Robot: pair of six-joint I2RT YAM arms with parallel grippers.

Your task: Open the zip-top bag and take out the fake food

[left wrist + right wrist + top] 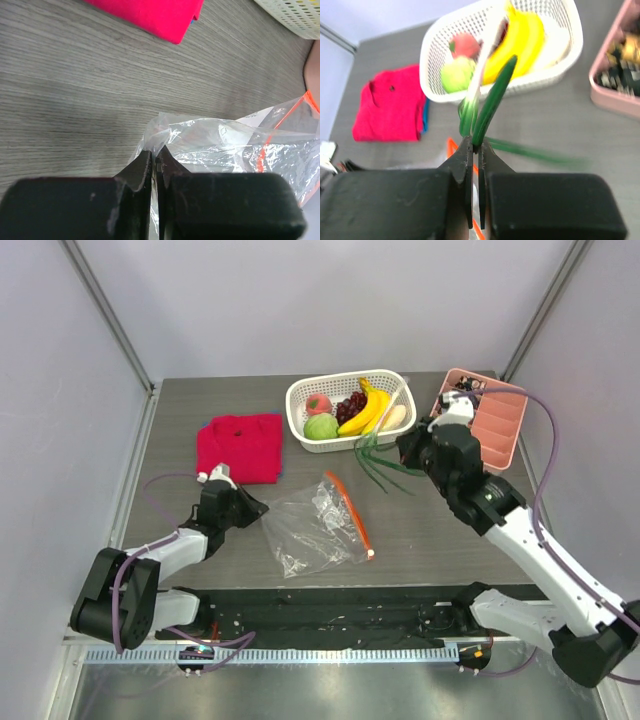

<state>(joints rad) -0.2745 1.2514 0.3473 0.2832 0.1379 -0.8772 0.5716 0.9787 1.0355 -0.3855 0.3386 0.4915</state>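
Grey table (430, 530): L gripper (257, 508) clamped on zip-top bag (315, 525) corner; R gripper (474, 144) pinching fake scallion (492, 100) leaves just beside white basket (345, 444).

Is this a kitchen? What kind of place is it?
Most likely a robot practice lab, not a kitchen. The left arm and right arm are bolted at a table boxed in by plain walls, and the food in the white basket looks like plastic toys.

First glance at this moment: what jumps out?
The right gripper is shut on a green onion beside the white basket, which holds bright fake fruit. Mid-table, the left gripper pinches a corner of the clear, seemingly empty zip-top bag.
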